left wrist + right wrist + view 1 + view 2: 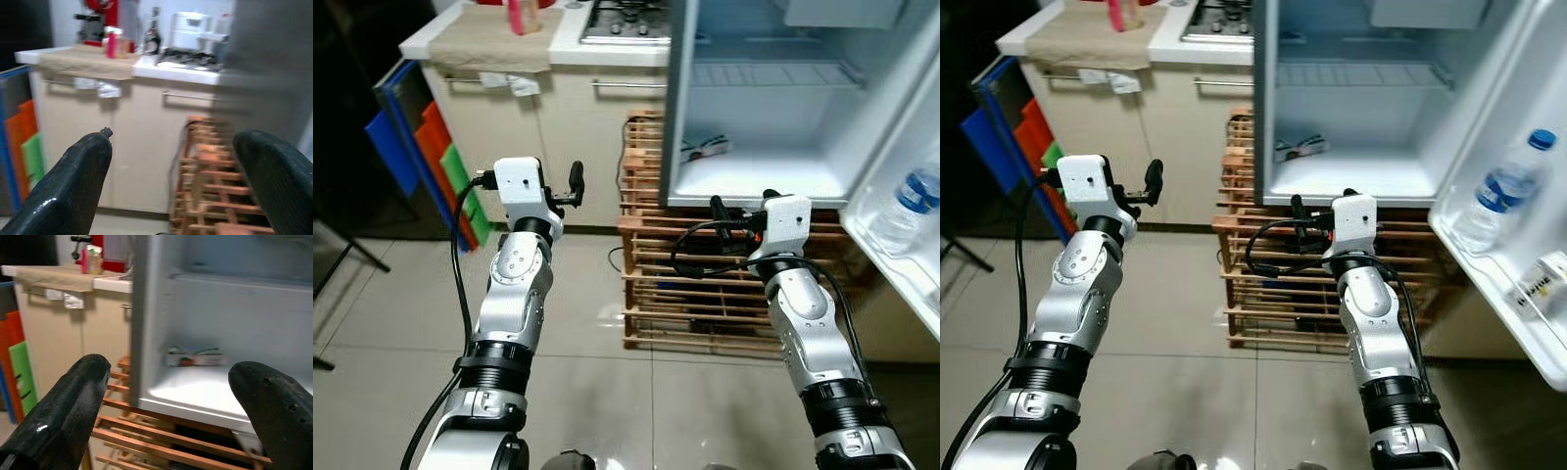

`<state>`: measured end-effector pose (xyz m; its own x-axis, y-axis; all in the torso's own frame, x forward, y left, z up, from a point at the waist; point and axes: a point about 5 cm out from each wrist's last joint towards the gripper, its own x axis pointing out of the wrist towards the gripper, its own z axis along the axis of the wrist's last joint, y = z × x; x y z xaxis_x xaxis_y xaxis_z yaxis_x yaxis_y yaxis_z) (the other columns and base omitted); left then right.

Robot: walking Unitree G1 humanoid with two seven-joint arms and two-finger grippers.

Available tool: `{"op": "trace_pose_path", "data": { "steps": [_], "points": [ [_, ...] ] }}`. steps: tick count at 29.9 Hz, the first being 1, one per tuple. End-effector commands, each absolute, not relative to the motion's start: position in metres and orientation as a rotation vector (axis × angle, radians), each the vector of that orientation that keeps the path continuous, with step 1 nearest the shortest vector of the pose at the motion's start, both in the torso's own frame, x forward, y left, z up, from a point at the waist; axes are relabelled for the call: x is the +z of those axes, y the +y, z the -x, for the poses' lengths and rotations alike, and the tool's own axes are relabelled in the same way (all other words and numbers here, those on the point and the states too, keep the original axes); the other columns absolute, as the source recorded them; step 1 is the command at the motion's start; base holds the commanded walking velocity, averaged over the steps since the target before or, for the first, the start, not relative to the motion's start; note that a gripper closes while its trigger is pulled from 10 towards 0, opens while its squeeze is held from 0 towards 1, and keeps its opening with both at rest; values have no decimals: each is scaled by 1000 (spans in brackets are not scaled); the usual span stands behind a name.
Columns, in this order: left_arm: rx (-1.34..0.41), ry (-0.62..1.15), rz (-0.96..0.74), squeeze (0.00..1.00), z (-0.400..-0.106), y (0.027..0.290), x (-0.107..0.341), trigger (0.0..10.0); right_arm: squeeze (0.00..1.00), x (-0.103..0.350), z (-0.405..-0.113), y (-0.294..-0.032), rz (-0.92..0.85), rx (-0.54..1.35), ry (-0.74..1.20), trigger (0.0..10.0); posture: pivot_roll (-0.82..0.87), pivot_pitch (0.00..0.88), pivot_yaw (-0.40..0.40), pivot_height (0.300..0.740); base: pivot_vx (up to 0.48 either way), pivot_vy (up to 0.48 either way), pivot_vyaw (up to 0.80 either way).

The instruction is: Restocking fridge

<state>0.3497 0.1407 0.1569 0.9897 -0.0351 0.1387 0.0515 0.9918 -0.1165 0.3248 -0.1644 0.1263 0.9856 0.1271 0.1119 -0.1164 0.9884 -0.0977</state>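
**Both claws spread and empty in front of open fridge**

Left gripper (171, 191): fingers wide apart, holding nothing, touching nothing, raised in front of the beige cabinet (519, 147). Right gripper (166, 416): fingers wide apart too, empty, held in front of the fridge (754, 186), a little above the level of its floor, over the wooden slat crate (695, 294) the fridge sits on.

Fridge is open, interior mostly bare; a small flat packet (195, 358) lies at the back left of the bottom shelf. Door (1498, 284) swung out on the right; a water bottle (1503, 191) stands in its shelf, a small labelled item beside it, too small to tell. Tiled floor (401, 294) open between the arms. Coloured boards (435, 162) lean by the cabinet's left side. Counter carries a pink bottle (519, 15) and a gas hob (626, 22).
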Motion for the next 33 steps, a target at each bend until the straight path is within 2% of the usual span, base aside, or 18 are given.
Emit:
{"op": "trace_pose_path", "data": {
  "steps": [1, 4, 16, 23, 33],
  "points": [
    [-51, -137, 84, 0, -353, 145, 159, 10000, 267, 122, -325, -165, 91, 96, -92, 10000, -158, 22, 42, 735, 0, 480, 0],
    [-76, -119, 32, 0, -354, 141, 157, 10000, 259, 122, -322, -164, 102, 91, -107, 10000, -160, 21, 45, 735, 0, 160, 0],
    [-91, -121, 71, 0, -356, 137, 157, 10000, 263, 121, -320, -166, 102, 62, -116, 10000, -168, 19, 55, 735, 0, 0, 0],
    [-79, -126, 67, 0, -355, 140, 158, 10000, 267, 116, -306, -179, 78, -13, -145, 10000, -167, 24, 58, 735, 349, 128, 0],
    [-90, -108, 61, 0, -357, 138, 156, 10000, 275, 112, -300, -196, 80, -71, -128, 10000, -182, 26, 70, 735, 454, 0, 0]
  ]
}}
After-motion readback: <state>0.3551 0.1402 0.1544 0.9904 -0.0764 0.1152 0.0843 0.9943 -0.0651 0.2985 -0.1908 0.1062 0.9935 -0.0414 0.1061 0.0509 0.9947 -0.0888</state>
